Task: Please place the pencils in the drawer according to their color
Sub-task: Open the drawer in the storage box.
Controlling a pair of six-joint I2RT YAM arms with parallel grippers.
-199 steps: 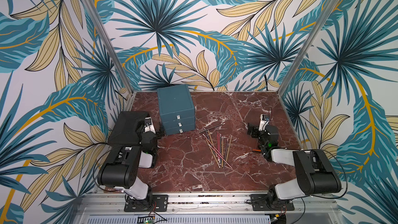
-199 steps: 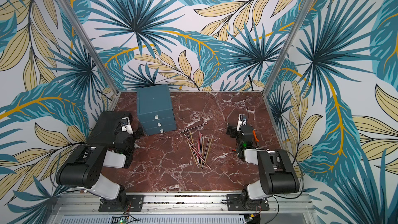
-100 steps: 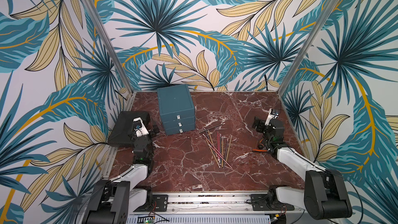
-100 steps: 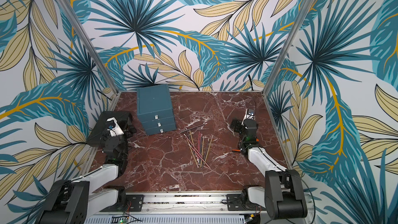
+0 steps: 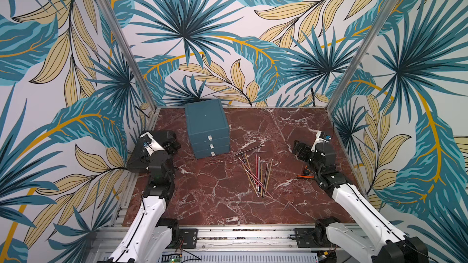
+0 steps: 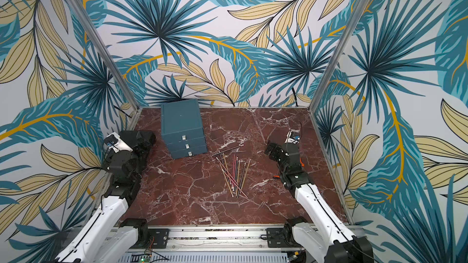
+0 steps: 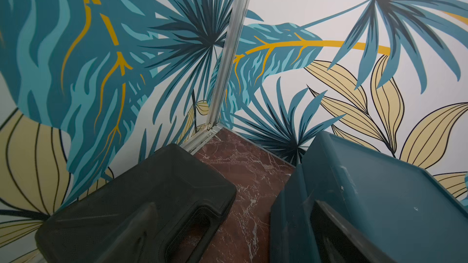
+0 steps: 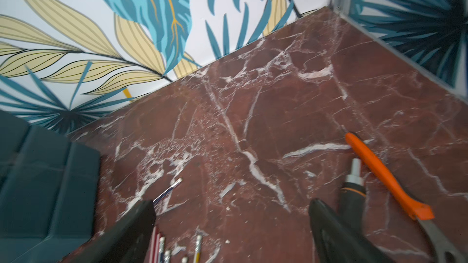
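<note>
While neither gripper holds anything, the pencils (image 5: 255,173) lie loose in a criss-crossed pile on the red marble table (image 5: 202,198), with red, tan and dark ones mixed. The pile is near the front of the drawer cabinet (image 5: 206,122) but not touching it. All three drawers are pushed in, and any marking on their white pull tabs (image 5: 209,145) is too small to read. The right gripper (image 8: 228,236) hangs over the table with its jaws spread wide and nothing between them, beside an orange-handled tool (image 8: 379,170). The left gripper (image 5: 173,144), between a black case (image 7: 139,198) and the cabinet, is likewise spread wide.
</note>
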